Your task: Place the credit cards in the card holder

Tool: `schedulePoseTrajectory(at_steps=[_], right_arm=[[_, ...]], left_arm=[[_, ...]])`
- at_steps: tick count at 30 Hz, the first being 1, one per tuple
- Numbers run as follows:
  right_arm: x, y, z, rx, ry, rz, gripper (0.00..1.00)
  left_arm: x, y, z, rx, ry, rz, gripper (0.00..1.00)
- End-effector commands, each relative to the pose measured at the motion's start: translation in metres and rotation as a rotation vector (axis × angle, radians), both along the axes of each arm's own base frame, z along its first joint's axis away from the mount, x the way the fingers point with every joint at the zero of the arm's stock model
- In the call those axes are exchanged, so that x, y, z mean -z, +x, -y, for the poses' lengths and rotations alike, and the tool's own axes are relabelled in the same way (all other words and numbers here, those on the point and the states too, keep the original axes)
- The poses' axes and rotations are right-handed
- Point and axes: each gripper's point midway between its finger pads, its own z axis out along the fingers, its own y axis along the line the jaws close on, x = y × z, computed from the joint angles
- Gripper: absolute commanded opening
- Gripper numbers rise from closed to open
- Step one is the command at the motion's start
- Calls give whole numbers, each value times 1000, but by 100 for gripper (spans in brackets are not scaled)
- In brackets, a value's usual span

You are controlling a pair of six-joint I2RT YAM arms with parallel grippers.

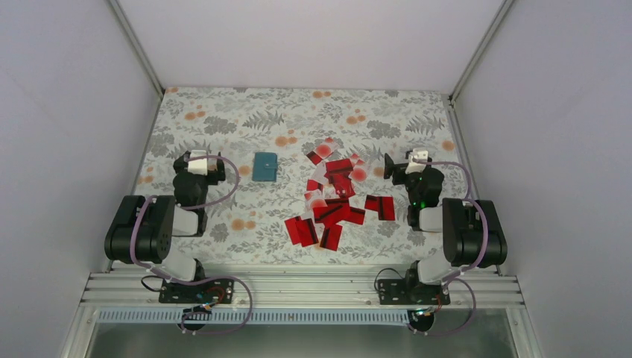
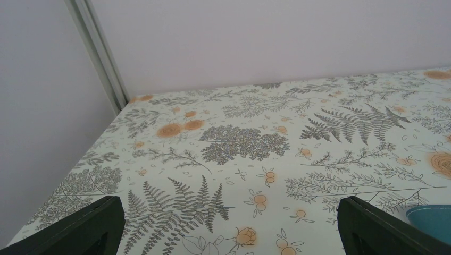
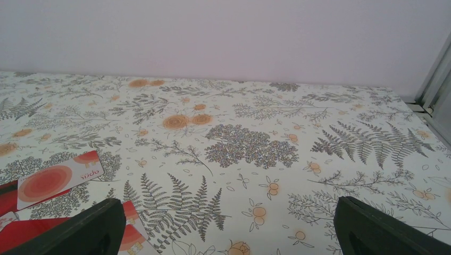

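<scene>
Several red credit cards [image 1: 334, 200] with black stripes lie scattered mid-table, some showing pale faces. The teal card holder [image 1: 264, 166] lies flat to their left. My left gripper [image 1: 212, 168] is open and empty, just left of the holder; a corner of the holder [image 2: 433, 220] shows by my right finger in the left wrist view. My right gripper [image 1: 393, 167] is open and empty, right of the card pile. In the right wrist view, pale-faced cards [image 3: 57, 178] lie at the left by my left finger [image 3: 88, 231].
The floral tablecloth [image 1: 231, 123] covers the table. White walls and metal frame posts [image 1: 138, 48] close in the sides and back. The arm bases sit on the metal rail [image 1: 298, 287] at the near edge.
</scene>
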Motion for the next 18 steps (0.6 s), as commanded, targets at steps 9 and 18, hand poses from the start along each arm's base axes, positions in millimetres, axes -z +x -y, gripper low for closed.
schedulePoseTrajectory(at_steps=[9,18], right_arm=[[-17,2,2,4,-7,63,99],[-19,2,7,34,-1,64,99]], left_arm=[[-11,4,2,13,5,44,100],[-18,14,2,-10,9,-25,100]])
